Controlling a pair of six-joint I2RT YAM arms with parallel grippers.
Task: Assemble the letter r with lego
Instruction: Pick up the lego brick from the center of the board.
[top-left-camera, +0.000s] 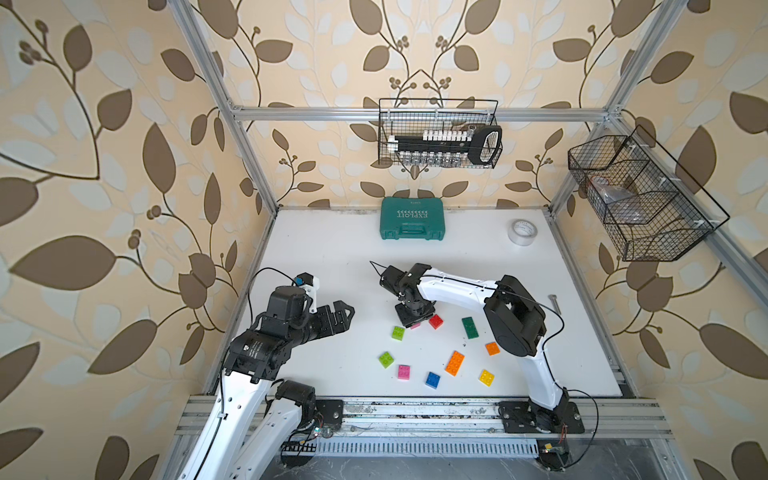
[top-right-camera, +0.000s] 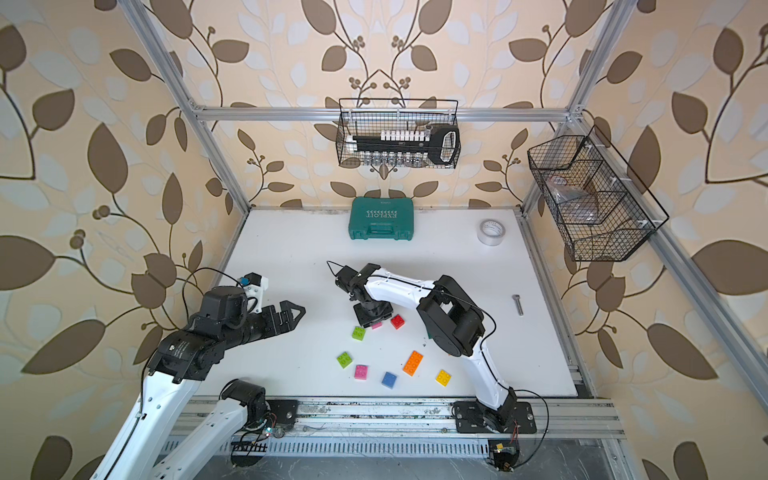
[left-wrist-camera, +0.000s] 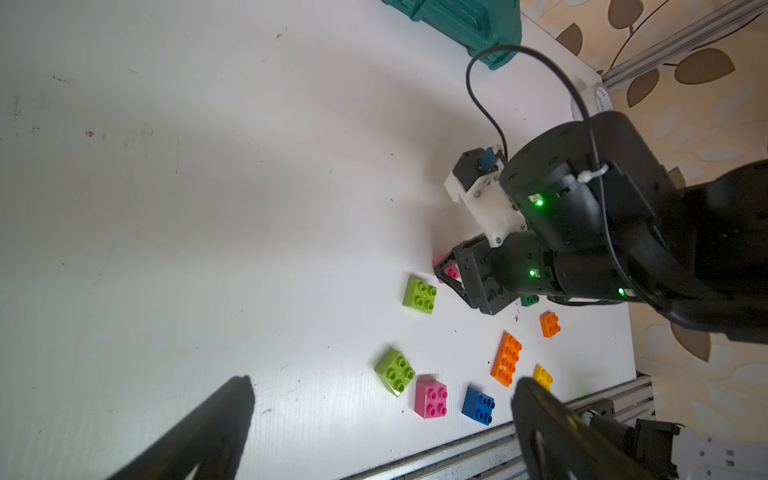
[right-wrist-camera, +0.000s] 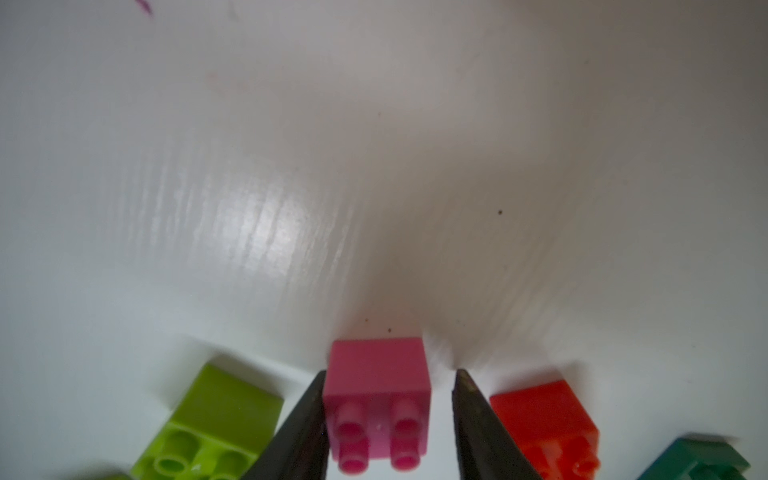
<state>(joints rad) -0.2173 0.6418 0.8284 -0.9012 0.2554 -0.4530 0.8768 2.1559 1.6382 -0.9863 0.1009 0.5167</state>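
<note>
The pink brick (right-wrist-camera: 376, 409), beside the red brick (right-wrist-camera: 540, 409), is straddled for pickup by the unclamped right gripper (right-wrist-camera: 390, 374); the left gripper (top-left-camera: 347, 318) is spread.

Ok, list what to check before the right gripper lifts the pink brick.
1. Pink brick sits between the fingers of the right gripper: ok.
2. Both fingers on the brick: not ok; one looks to touch, a gap shows at the other.
3. Nearest lime brick and red brick lie outside the fingers: ok.
4. Pink brick flat on the table, studs up: ok.
5. Left gripper open and away from the bricks: ok.
6. Grip firm enough to lift: cannot tell.
</note>
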